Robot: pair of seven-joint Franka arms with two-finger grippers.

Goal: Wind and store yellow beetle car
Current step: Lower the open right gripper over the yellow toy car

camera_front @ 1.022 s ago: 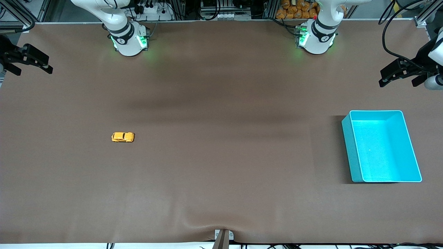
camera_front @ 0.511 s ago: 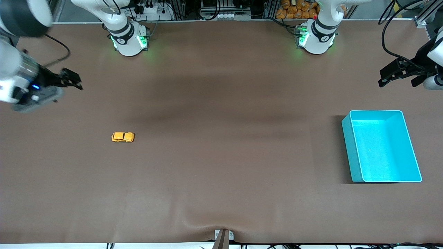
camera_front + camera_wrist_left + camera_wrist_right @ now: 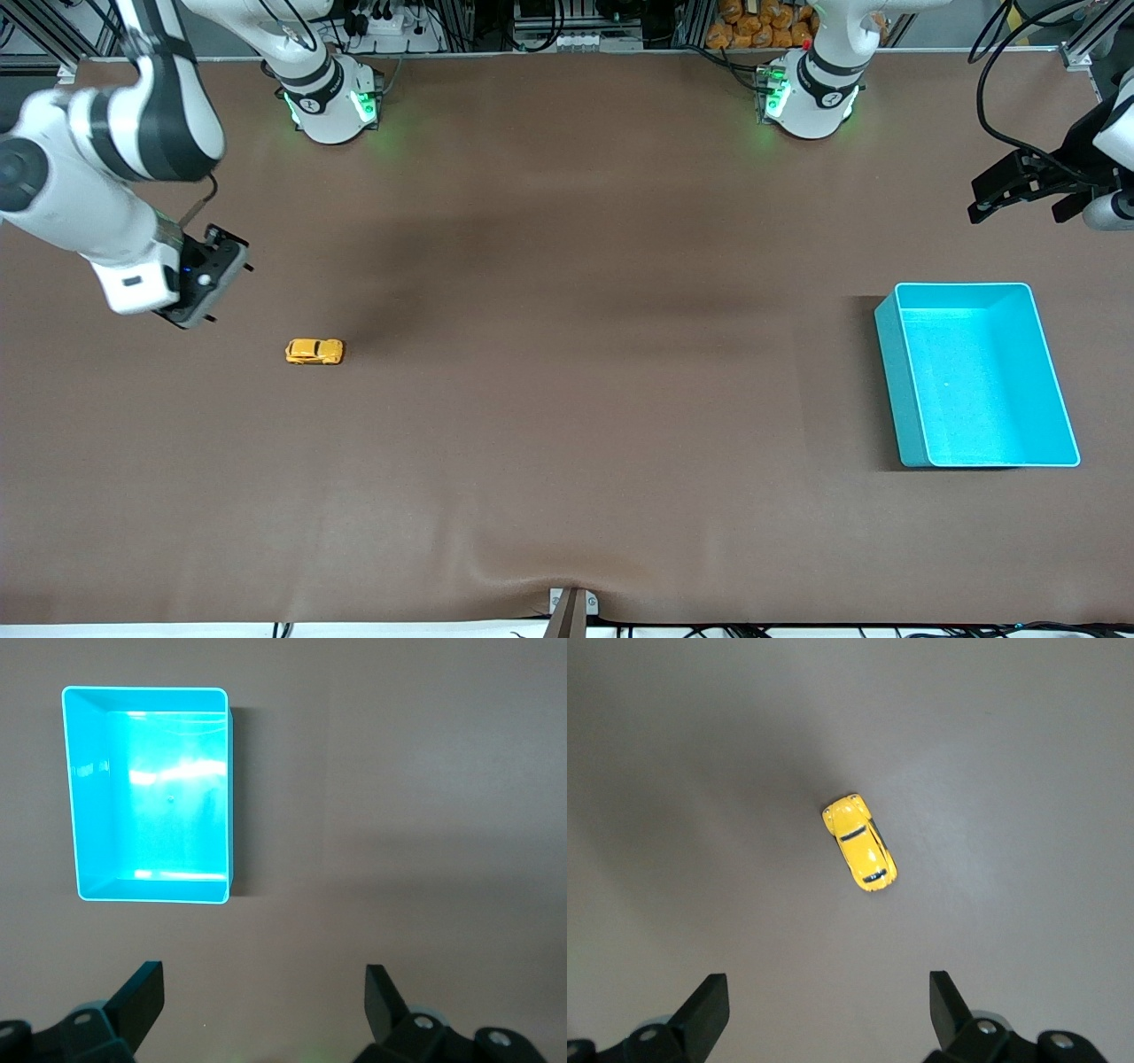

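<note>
The yellow beetle car (image 3: 314,352) stands on its wheels on the brown mat toward the right arm's end of the table. It also shows in the right wrist view (image 3: 860,843), apart from the fingers. My right gripper (image 3: 215,283) hangs open and empty over bare mat close to the car; its open jaws show in the right wrist view (image 3: 828,997). My left gripper (image 3: 979,202) waits open and empty at the left arm's end of the table, over bare mat beside the cyan bin (image 3: 899,390). The left wrist view shows its open jaws (image 3: 263,988) and the bin (image 3: 232,797), which holds nothing.
The arms' bases (image 3: 332,106) (image 3: 811,102) stand along the table's edge farthest from the front camera. A small metal bracket (image 3: 571,611) sits at the nearest edge, where the mat is wrinkled.
The right arm has swung in from the table's end and brought its gripper over the mat close to the car. The car, the bin and the left arm have not moved.
</note>
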